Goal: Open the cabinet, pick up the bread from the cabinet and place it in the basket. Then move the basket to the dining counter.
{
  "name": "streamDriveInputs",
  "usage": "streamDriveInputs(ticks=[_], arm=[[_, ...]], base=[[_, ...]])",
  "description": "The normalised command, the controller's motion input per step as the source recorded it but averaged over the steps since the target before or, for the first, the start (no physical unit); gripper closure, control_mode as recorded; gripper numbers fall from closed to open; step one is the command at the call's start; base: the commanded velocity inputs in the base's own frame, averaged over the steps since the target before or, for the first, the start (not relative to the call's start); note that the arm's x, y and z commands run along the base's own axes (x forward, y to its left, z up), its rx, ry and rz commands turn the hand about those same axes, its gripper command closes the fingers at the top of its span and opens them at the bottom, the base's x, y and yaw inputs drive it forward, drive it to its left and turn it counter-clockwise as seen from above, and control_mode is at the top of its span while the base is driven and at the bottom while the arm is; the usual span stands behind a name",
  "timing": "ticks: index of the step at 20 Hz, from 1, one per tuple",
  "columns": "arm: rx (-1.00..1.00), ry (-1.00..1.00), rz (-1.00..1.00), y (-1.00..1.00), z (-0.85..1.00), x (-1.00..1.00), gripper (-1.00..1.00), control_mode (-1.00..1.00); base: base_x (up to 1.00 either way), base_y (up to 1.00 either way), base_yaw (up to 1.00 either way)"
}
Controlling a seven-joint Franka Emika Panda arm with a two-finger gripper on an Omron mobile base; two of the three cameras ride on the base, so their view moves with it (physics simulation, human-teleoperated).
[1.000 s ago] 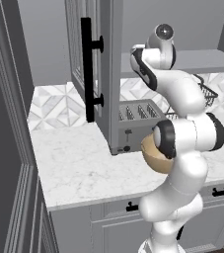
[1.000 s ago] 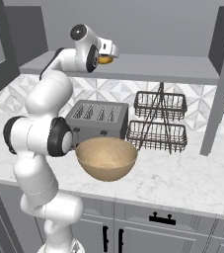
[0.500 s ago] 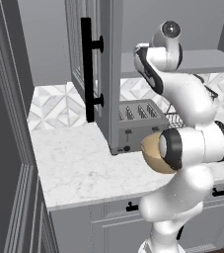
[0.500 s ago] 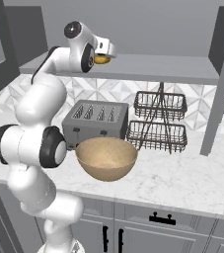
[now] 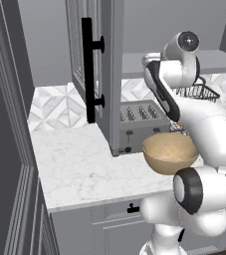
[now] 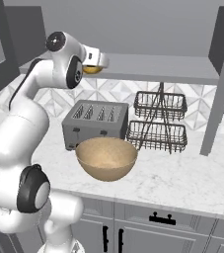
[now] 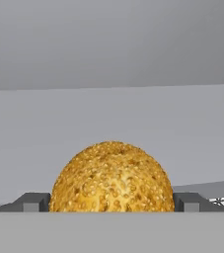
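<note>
Jaws closed on bread (image 7: 112, 178) from cabinet (image 6: 148, 66)

Bread (image 6: 92, 69) in gripper, basket (image 6: 106, 158) below

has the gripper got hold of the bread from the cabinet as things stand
Yes. The cabinet door is swung open, and in the hand view the bread is gripped between the two fingertips, with nothing between them.
</note>
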Motion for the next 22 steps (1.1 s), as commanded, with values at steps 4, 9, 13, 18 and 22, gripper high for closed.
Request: streamDriveInputs(ticks=[4,9,13,18,22], arm=[[0.0,0.03,0.0,0.0,0.08,-1.0,1.0,-1.0],[0.0,0.14,0.0,0.0,-0.03,-1.0,1.0,-1.0],[0.0,0.27,0.0,0.0,-0.51,-1.0,1.0,-1.0],[0.0,0.34,0.0,-0.13,-0.94,-0.27,1.0,-1.0],[0.0,0.35,0.0,-0.29,-1.0,0.16,1.0,-1.0]], base=[[0.0,0.0,0.0],[0.0,0.0,0.0],[0.0,0.0,0.0],[0.0,0.0,0.0],[0.0,0.0,0.0]])
